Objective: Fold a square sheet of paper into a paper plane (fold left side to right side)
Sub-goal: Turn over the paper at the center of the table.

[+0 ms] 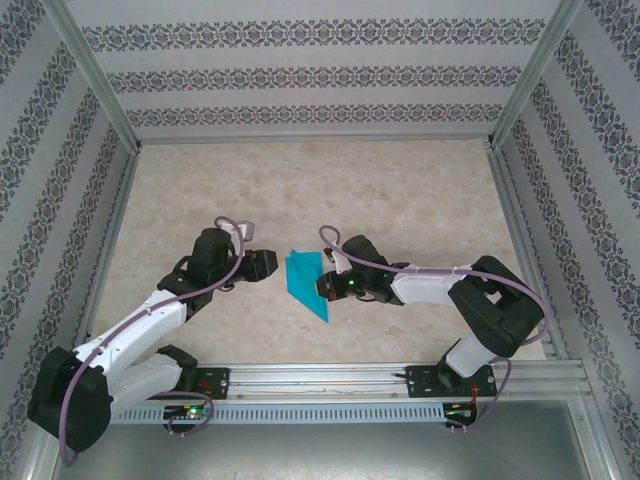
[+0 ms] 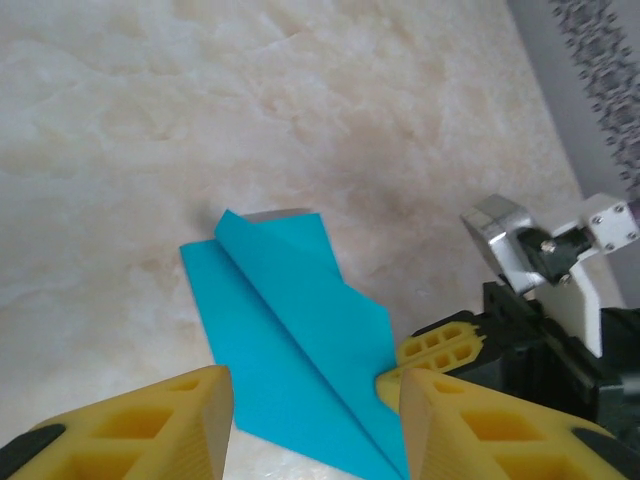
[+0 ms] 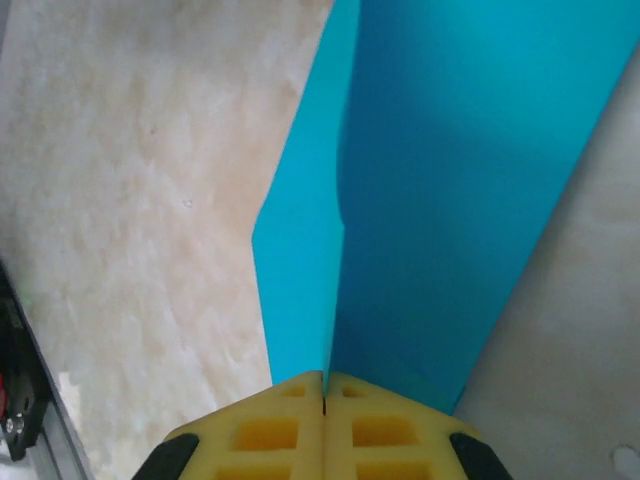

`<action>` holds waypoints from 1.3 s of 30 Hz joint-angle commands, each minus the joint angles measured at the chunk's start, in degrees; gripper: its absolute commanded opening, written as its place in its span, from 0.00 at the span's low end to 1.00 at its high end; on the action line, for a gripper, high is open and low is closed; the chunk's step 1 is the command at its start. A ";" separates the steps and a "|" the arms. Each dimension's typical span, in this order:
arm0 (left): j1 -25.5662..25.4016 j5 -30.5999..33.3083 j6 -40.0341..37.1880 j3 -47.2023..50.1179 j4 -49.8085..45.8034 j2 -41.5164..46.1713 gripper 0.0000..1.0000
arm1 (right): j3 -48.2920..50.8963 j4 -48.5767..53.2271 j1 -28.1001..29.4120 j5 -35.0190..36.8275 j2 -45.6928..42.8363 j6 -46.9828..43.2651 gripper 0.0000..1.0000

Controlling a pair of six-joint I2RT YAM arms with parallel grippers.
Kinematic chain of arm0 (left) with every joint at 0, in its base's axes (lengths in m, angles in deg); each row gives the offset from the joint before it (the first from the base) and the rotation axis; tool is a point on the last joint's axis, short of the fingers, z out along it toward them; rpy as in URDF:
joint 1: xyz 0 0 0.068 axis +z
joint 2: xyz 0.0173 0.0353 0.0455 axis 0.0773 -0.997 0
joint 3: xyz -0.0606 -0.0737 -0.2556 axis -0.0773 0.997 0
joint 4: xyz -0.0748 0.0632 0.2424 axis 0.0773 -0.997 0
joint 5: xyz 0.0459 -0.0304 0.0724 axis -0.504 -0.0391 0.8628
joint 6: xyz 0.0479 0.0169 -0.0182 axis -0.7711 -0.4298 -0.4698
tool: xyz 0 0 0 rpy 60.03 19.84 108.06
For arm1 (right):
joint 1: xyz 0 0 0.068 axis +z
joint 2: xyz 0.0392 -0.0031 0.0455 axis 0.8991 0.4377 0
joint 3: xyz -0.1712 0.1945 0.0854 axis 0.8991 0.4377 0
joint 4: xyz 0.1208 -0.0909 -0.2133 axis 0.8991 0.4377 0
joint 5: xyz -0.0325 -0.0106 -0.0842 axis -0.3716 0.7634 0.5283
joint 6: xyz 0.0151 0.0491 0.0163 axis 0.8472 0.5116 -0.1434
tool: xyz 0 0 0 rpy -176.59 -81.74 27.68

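Observation:
The square sheet of paper lies on the table folded into a narrow, pointed turquoise paper plane (image 1: 306, 281) with layered flaps. My right gripper (image 1: 326, 290) is at its right edge and shut on a raised flap of the paper plane (image 3: 440, 200); in the right wrist view the yellow fingertips (image 3: 325, 382) meet with the paper's crease between them. My left gripper (image 1: 270, 265) stands just left of the plane, open. In the left wrist view its gripper (image 2: 315, 425) straddles the near part of the paper plane (image 2: 285, 330) without touching it, and the right gripper's fingers (image 2: 440, 350) pinch the right edge.
The beige marbled table (image 1: 400, 200) stretches beyond the paper to the patterned back wall. Patterned side walls with metal posts (image 1: 120, 200) close in both sides. The arms' mounting rail (image 1: 320, 378) runs along the near edge.

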 commanded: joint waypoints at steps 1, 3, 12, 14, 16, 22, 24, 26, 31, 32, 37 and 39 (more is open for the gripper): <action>1.99 -7.74 4.18 0.64 8.10 1.48 0.49 | 2.14 -3.51 -2.24 -1.21 -6.01 -1.89 0.00; 2.97 -12.70 6.99 0.80 13.90 1.48 0.51 | 4.11 -5.66 -4.35 -2.62 -10.20 -1.88 0.00; 2.55 -29.84 19.62 -2.25 38.62 -5.74 0.53 | 11.31 -19.67 -15.85 -15.02 -28.81 5.66 0.00; 1.21 -31.38 21.26 -3.26 42.76 -7.84 0.55 | 11.68 -21.32 -16.75 -16.22 -32.27 7.57 0.00; -0.35 -32.06 21.13 -4.80 43.71 -9.54 0.56 | 11.79 -22.22 -16.93 -16.77 -34.74 9.11 0.00; -3.91 -31.82 18.60 -8.66 42.49 -13.21 0.57 | 11.78 -25.10 -15.38 -18.12 -36.71 12.94 0.00; -4.99 -31.82 18.20 -9.37 42.92 -14.27 0.57 | 11.54 -25.02 -14.41 -17.92 -36.68 13.03 0.00; -6.22 -31.40 17.25 -10.27 42.04 -15.40 0.57 | 11.46 -25.02 -13.41 -17.60 -36.16 12.95 0.00; -7.10 -30.50 17.03 -11.55 42.04 -18.37 0.57 | 10.93 -25.37 -11.19 -17.31 -34.54 12.57 0.00; -7.32 -30.50 17.39 -11.85 42.61 -18.97 0.56 | 10.90 -25.46 -10.85 -17.16 -34.22 12.58 0.00; -7.98 -30.29 17.25 -12.78 42.86 -20.37 0.43 | 11.22 -25.33 -10.56 -16.07 -33.90 12.58 0.00; -8.07 -29.54 16.72 -12.79 42.19 -20.40 0.35 | 11.74 -25.15 -10.63 -15.33 -34.09 12.60 0.00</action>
